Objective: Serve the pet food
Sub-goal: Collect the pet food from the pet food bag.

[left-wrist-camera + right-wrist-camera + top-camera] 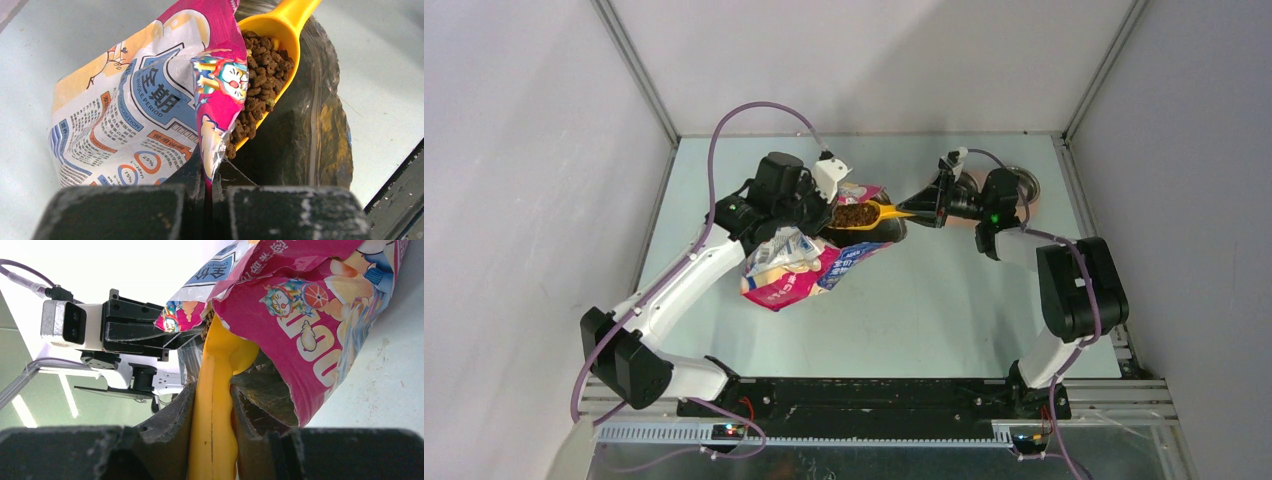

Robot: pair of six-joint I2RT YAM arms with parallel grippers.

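The pet food (854, 214) is a heap of dark brown kibble (260, 85) filling a yellow scoop (880, 213) at the open mouth of the pink-and-blue printed bag (792, 266). My right gripper (927, 208) is shut on the scoop's handle (214, 405), with the handle running up between its fingers (175, 410) into the bag (310, 315). My left gripper (207, 182) is shut on the bag's upper edge (220, 100) and holds the mouth open beside the scoop (287, 30). The bag's mouth is held up well above the table.
A metal bowl (1022, 183) stands at the back right of the table, partly hidden behind the right arm. Metal frame posts and grey walls enclose the pale green tabletop (924, 310). A black rail (874, 395) runs along the near edge.
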